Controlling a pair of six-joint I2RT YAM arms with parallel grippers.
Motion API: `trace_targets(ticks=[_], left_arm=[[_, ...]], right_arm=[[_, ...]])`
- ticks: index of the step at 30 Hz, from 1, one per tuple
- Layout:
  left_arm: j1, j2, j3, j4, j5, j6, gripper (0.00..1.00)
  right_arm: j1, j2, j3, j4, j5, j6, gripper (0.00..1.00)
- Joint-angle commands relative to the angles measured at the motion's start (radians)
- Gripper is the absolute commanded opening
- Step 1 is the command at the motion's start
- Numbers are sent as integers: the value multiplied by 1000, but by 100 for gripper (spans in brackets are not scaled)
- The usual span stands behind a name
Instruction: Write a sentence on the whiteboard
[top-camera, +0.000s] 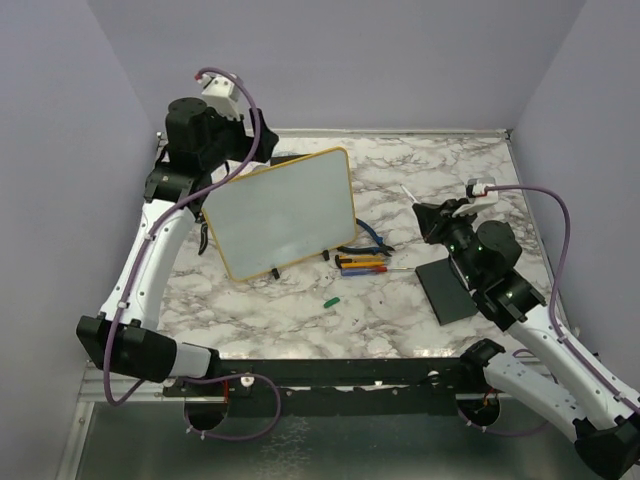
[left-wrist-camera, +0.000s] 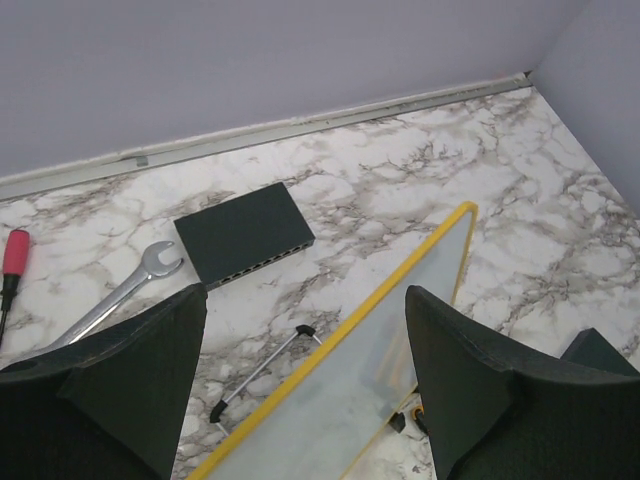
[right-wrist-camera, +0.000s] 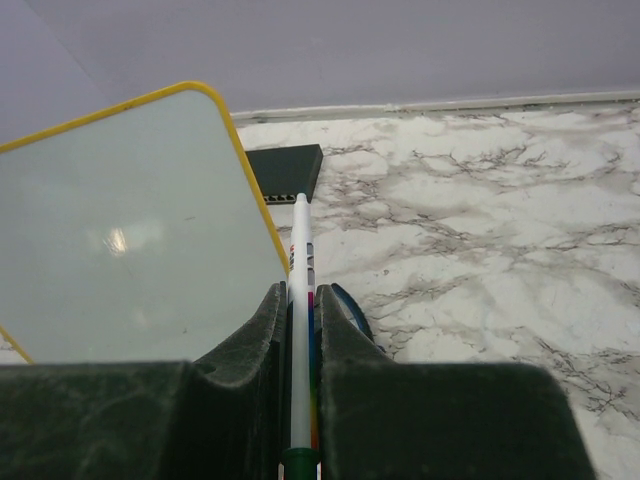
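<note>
Right gripper (right-wrist-camera: 302, 298) clamped on slim white marker pen (right-wrist-camera: 300, 240), barrel along 12 o'clock in the wrist view. Yellow-framed rectangular whiteboard (top-camera: 285, 210) lies at 9 o'clock of it in the top view, well apart, propped tilted. Its long axis runs 8-to-2 o'clock and its face is blank, no sentence visible. Left gripper (left-wrist-camera: 305, 300) is nearer, jaws wide open and empty, clear of the rim. No containers seen. Judgement: pen must travel toward 9 o'clock.

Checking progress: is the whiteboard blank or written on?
Blank: the whiteboard shows no strokes from above or in the right wrist view, and the right gripper holds the marker apart from it.
</note>
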Motion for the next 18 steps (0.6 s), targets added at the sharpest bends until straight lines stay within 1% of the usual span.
trace_targets(ticks=[1, 5, 8, 14, 18], left_arm=[[157, -59, -34, 26, 176, -46, 81], [342, -127, -172, 102, 270, -125, 81], [445, -182, -275, 164, 330, -183, 81], [512, -272, -411, 200, 390, -202, 81], [527, -318, -493, 200, 406, -195, 81]], right_arm=[[-5, 15, -10, 23, -39, 1, 1], [-5, 28, -3, 39, -109, -30, 1], [-5, 31, 1, 46, -150, -44, 1], [-4, 36, 4, 55, -172, -58, 1], [-4, 38, 1, 62, -190, -63, 1]])
